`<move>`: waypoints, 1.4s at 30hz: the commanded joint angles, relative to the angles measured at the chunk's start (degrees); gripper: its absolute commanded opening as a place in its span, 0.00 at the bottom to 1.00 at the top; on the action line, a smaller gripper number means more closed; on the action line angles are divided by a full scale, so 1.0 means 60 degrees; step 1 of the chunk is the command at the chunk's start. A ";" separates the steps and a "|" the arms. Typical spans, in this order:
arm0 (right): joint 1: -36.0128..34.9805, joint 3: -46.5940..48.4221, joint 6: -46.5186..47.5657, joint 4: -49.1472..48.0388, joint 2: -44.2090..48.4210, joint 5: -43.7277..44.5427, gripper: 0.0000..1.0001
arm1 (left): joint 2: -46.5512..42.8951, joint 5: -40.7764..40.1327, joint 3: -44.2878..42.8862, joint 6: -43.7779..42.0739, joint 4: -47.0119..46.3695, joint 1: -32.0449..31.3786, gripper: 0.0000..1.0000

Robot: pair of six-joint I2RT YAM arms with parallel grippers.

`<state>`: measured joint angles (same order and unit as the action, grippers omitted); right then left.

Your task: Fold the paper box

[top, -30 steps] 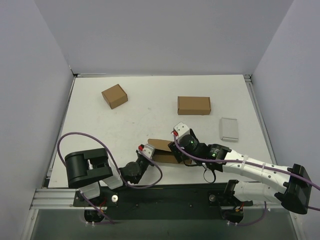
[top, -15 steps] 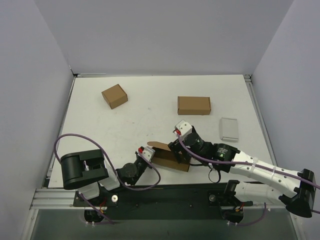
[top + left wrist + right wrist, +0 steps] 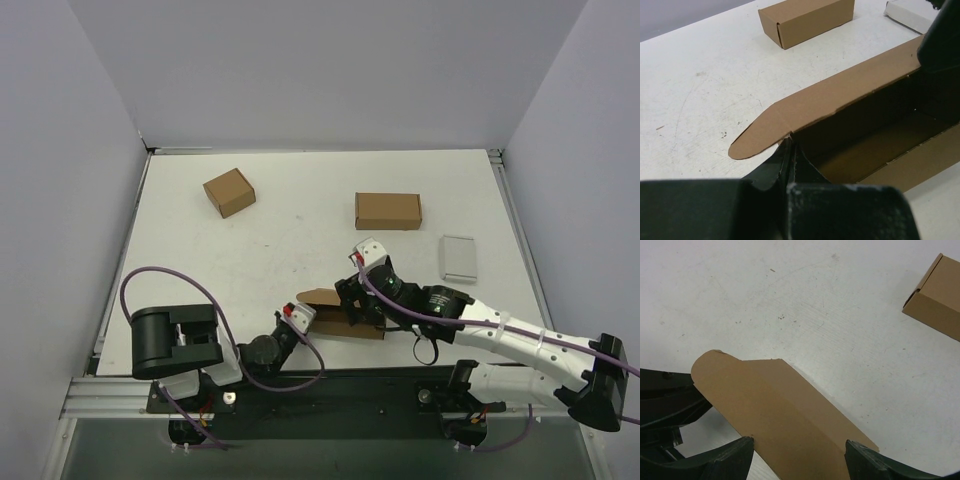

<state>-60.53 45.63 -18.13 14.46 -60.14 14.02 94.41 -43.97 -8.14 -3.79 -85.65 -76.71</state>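
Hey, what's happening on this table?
Two robot arms are working on a half-folded paper box near the front edge of the table. The left gripper is shut, apparently pinching the box's end wall, while the right gripper stands open astride the lid flap. The box is open on top.

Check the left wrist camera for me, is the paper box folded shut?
No, the paper box lies open, its dark inside showing and its long flap with the rounded tab unfolded outward.
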 commanded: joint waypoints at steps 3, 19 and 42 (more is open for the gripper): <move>0.0084 0.0597 -0.0932 0.0285 0.0618 -0.0183 0.75 | 0.1094 -0.0216 0.0229 -0.0217 -0.0432 -0.0545 0.00; 0.0611 -0.0309 -0.2617 0.0095 0.0107 -0.0037 0.72 | 0.0951 -0.0246 0.0288 0.0060 -0.0360 -0.0780 0.00; 0.0685 -0.1452 -0.3746 -0.0286 -0.0567 0.0446 0.68 | -0.4290 0.0926 -0.0401 0.1451 0.7005 -0.0765 0.58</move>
<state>-56.90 37.67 -39.62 12.88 -63.68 14.17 74.59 -40.27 -9.15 1.26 -52.62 -81.08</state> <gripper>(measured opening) 0.677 0.534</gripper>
